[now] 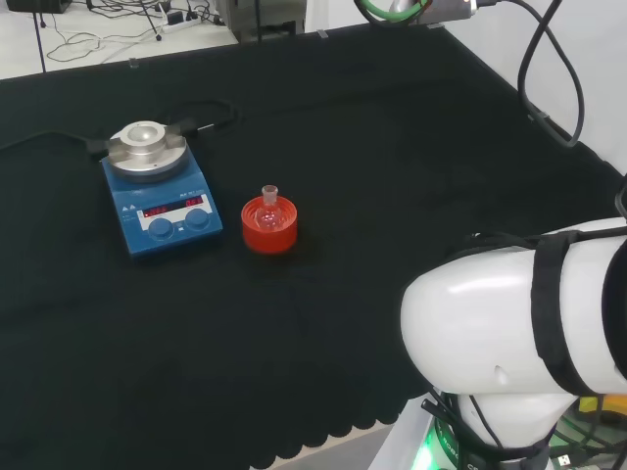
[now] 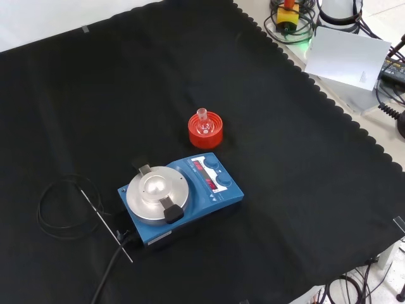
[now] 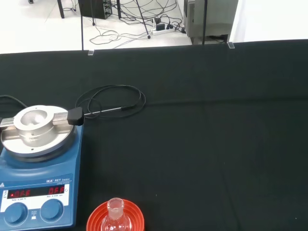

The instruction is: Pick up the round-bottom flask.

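A small clear round-bottom flask (image 1: 269, 203) stands upright on a red ribbed ring stand (image 1: 268, 226) near the middle of the black cloth in the head view. The front view has the flask (image 2: 204, 123) on its stand (image 2: 206, 130) just behind the blue hotplate. The wrist view looks at the flask (image 3: 115, 217) and the stand (image 3: 96, 222) from some way off. Nothing touches the flask.
A blue hotplate stirrer (image 1: 157, 196) with a round metal block on top stands left of the flask in the head view (image 2: 180, 197) (image 3: 36, 168). Its black cable and thin probe (image 2: 101, 218) (image 3: 110, 106) lie coiled on the cloth. The arm's white link (image 1: 519, 333) is at lower right.
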